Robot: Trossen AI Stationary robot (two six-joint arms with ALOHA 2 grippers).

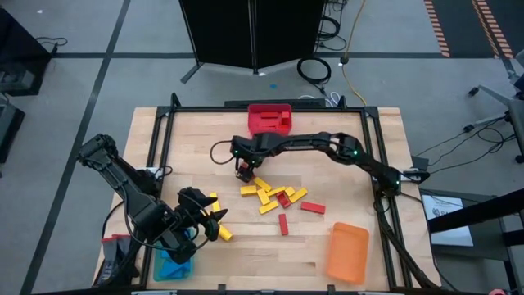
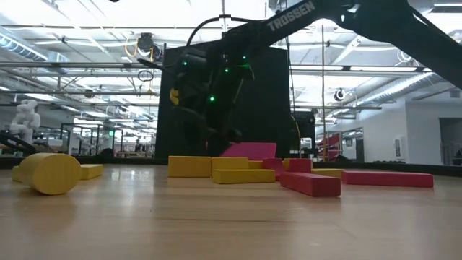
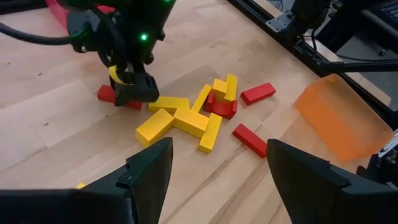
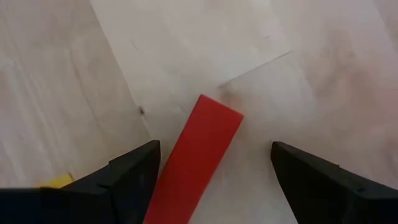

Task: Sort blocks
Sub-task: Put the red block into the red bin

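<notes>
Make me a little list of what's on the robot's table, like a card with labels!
table: wooden top
blocks: red and yellow pile mid-table
right gripper: open, over a red block lying on the wood
left gripper: open, at the near left, facing the pile
red bin: far edge
orange bin: near right, on its side
blue bin: near left

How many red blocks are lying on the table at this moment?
4 red blocks show: one under the open right claw, one inside the yellow pile, one just right of that pile, and one alone toward the front edge. Others may be hidden.
</notes>
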